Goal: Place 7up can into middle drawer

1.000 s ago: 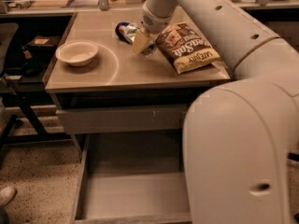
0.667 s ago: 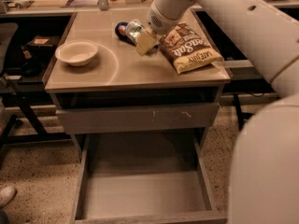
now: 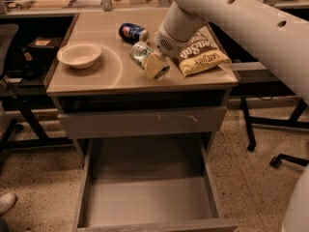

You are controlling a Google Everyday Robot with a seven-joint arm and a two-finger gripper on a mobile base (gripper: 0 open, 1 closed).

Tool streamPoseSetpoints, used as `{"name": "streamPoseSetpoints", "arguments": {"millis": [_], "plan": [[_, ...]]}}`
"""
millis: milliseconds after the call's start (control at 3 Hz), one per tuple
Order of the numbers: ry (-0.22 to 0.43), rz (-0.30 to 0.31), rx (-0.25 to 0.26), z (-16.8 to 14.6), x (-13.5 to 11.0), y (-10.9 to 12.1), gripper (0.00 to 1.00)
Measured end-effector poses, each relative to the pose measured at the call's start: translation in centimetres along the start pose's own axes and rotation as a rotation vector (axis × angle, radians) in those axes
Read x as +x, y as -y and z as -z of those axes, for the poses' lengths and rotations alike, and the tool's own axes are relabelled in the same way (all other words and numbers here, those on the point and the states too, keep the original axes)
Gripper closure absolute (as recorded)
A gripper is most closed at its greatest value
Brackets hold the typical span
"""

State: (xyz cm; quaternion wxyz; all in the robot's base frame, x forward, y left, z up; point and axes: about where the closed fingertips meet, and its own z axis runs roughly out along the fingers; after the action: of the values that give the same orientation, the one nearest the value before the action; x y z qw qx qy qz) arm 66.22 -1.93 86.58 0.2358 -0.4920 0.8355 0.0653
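The 7up can (image 3: 143, 57), pale green and silver, is tilted on its side in my gripper (image 3: 150, 62), which is shut on it and holds it just above the front part of the tabletop (image 3: 116, 74). My white arm reaches in from the upper right. The middle drawer (image 3: 149, 197) stands pulled open below, a deep grey box with a bare floor. The drawer front with pale scratch marks (image 3: 145, 122) above it is closed.
A dark blue Pepsi can (image 3: 131, 32) lies on its side at the back of the tabletop. A white bowl (image 3: 79, 55) sits at the left. A chip bag (image 3: 203, 54) lies at the right. Chair legs (image 3: 270, 139) stand to the right.
My gripper has carried the 7up can toward the table's front edge, away from the Pepsi can. The arm's bulk has left the lower right.
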Motion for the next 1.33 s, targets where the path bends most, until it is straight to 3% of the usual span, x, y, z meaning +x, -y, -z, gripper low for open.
{"name": "streamPoseSetpoints", "arguments": {"millis": [333, 667, 1333], "plan": [[0.01, -0.027, -0.004, 2.6, 1.6, -2.7, 1.0], [-0.061, -0.073, -0.046, 2.7, 6.7, -7.9, 1.0], [-0.072, -0.076, -0.06, 2.7, 7.4, -8.9, 1.0]]}}
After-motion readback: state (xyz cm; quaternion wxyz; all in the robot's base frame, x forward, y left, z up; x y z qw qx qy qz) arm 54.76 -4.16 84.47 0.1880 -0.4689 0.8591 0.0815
